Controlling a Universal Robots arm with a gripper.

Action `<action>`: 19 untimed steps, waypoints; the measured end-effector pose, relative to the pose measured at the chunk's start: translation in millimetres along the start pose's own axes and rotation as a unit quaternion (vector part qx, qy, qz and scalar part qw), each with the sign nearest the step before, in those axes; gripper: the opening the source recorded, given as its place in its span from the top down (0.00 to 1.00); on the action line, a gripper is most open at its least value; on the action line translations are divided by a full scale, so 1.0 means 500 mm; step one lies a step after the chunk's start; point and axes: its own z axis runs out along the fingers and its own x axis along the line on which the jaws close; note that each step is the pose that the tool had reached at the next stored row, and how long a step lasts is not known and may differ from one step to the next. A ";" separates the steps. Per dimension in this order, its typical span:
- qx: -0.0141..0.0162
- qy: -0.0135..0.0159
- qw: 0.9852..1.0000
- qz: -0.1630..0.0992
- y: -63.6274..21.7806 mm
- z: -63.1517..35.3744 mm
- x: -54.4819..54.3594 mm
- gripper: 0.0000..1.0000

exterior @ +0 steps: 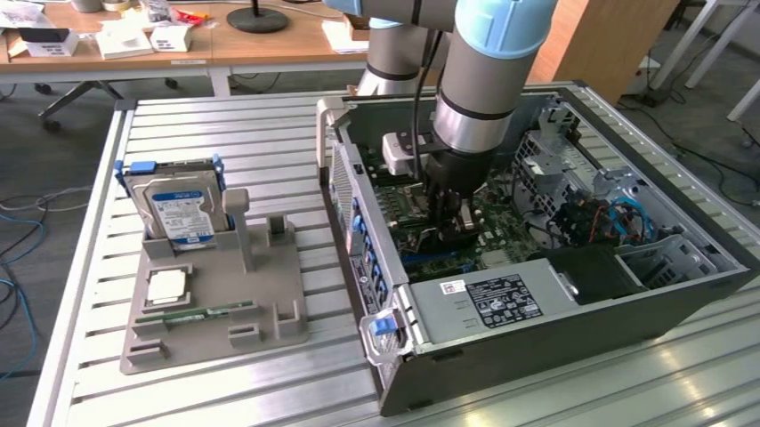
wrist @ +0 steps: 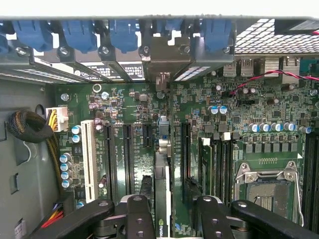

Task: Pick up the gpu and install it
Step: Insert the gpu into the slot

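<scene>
Black fingers (wrist: 137, 211) of the gripper (wrist: 167, 214) sit closest to us, spread either side of the gpu (wrist: 160, 189), which stands on edge over a motherboard (wrist: 249, 109) slot inside the computer case (exterior: 665, 302). Whether the pads touch it, we cannot tell. We judge the card light, stiff, fragile; best held by its flat faces. Case rests on a slatted metal table (exterior: 238, 124); wooden desks (exterior: 238, 44) behind.
</scene>
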 end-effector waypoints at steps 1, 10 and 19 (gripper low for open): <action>0.000 0.000 1.000 0.000 0.000 0.000 0.000 0.60; 0.000 0.000 1.000 0.000 0.000 0.000 0.000 0.59; 0.000 0.000 1.000 0.000 0.000 0.000 0.000 0.36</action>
